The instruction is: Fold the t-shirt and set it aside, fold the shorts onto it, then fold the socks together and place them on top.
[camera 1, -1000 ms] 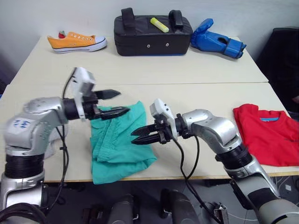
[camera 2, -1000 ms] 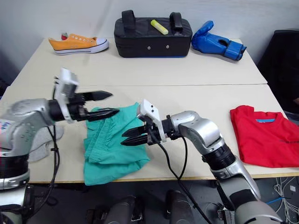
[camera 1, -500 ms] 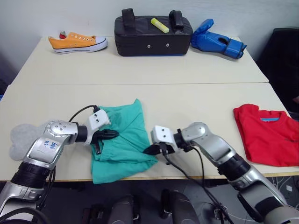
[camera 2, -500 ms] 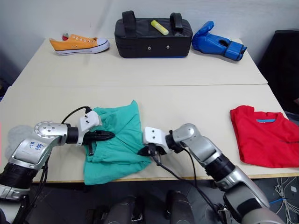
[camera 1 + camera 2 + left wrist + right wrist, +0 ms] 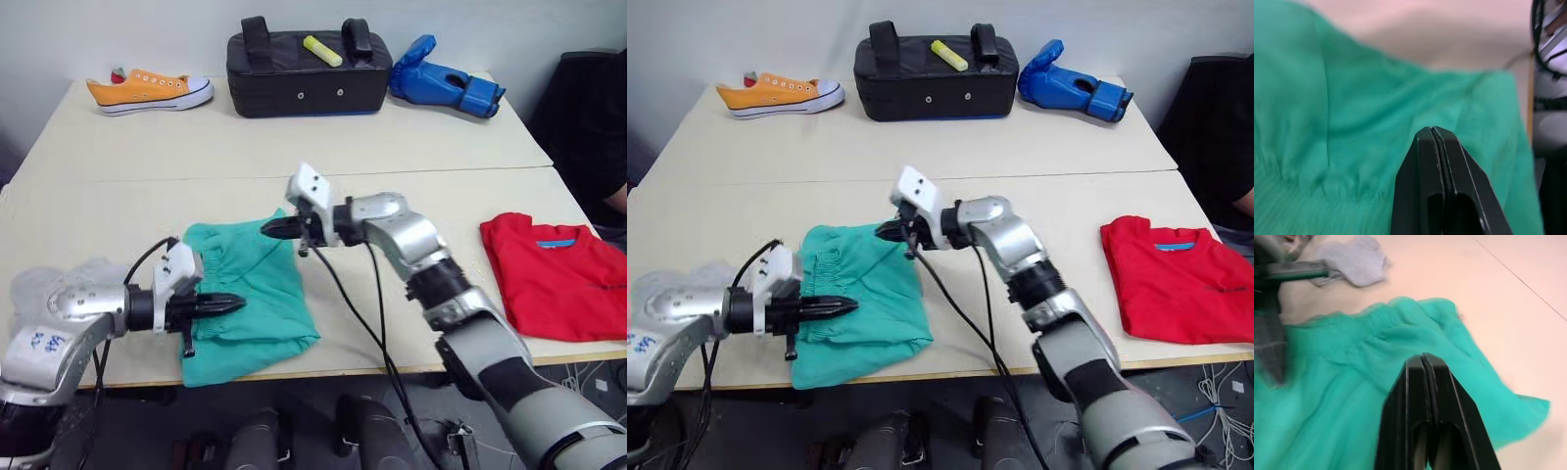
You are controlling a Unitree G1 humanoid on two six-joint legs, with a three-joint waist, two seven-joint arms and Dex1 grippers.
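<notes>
Behind the shorts point(image 5: 250, 294): sneaker point(image 5: 149, 90), bag point(image 5: 301, 74).

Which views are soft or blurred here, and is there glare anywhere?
Left wrist view: the shorts and table behind are soft, while the left tool is crisp. Right wrist view: the shorts' far edge smears, and the socks are hazy. Eye views: even light, no glare, the shoe readable.

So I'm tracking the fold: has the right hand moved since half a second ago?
Yes. The right hand went from the shorts' near edge to their far corner, toward the black bag.
</notes>
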